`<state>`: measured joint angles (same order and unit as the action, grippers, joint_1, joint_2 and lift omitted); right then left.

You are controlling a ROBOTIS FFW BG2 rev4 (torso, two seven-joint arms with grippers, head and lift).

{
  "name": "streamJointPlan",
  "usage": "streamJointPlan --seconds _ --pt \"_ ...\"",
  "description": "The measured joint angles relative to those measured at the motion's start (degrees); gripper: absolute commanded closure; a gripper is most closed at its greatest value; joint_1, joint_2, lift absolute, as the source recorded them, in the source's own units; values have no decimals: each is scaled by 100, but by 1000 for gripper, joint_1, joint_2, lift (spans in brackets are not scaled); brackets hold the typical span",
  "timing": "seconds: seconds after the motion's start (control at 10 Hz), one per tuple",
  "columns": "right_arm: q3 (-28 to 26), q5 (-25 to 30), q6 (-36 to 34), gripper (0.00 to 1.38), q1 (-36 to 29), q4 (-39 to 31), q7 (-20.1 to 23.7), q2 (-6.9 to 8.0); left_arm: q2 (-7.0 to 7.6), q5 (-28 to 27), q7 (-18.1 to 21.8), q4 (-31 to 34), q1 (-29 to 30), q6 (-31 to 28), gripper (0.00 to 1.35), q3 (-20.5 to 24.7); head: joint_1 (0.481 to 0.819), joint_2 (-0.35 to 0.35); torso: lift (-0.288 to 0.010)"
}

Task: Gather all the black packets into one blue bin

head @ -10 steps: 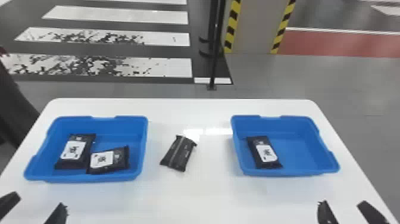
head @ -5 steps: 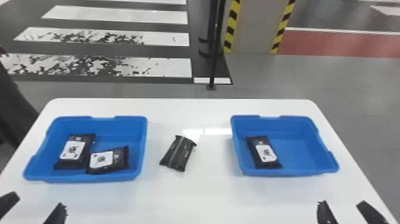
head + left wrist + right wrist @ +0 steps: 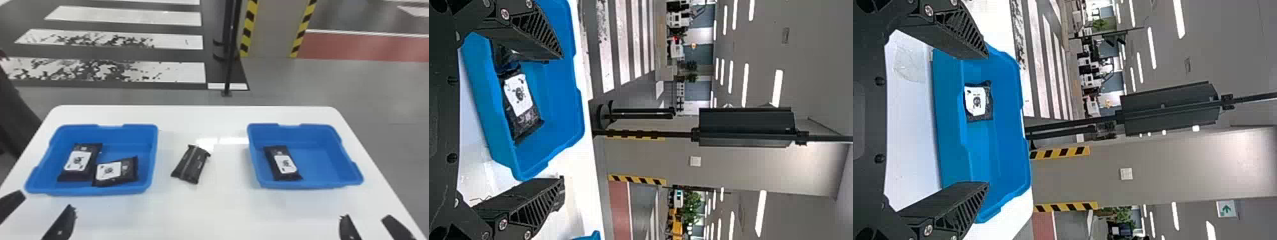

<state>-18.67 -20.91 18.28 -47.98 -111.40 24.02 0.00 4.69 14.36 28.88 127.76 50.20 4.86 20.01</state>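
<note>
Your L gripper [image 3: 44, 202] & R gripper [image 3: 366, 218] are spread wide, empty; flat black rectangular packet [image 3: 191, 164] lies btwn L blue plastic bin [image 3: 95, 191] & R blue plastic bin [image 3: 322, 164].

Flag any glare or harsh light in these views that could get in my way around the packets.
Head view: bright reflections on the white table, just beyond the loose black packet and running up to the right blue bin, though not over that packet; left wrist view: ceiling lights glow white, away from the bins; right wrist view: a pale sheen on the pillar.
</note>
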Motion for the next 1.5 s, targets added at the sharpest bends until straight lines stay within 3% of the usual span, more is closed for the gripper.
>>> streamJointPlan --seconds 0.5,0.9,1.1,1.5 --pt "24 -19 0 116 50 66 15 0 296 -407 283 -355 -1059 -718 84 -276 695 -118 -110" --pt "46 -30 0 116 86 112 28 0 738 -403 675 -1254 -2471 -1912 85 -1265 695 -219 -110" --pt "50 -37 0 114 101 137 32 0 847 -546 690 -1427 -3056 -2471 85 -1630 695 -245 -110" --pt "85 -76 0 116 165 198 49 0 1015 -1211 936 -1824 -4606 -4137 87 -2457 695 -275 -110"
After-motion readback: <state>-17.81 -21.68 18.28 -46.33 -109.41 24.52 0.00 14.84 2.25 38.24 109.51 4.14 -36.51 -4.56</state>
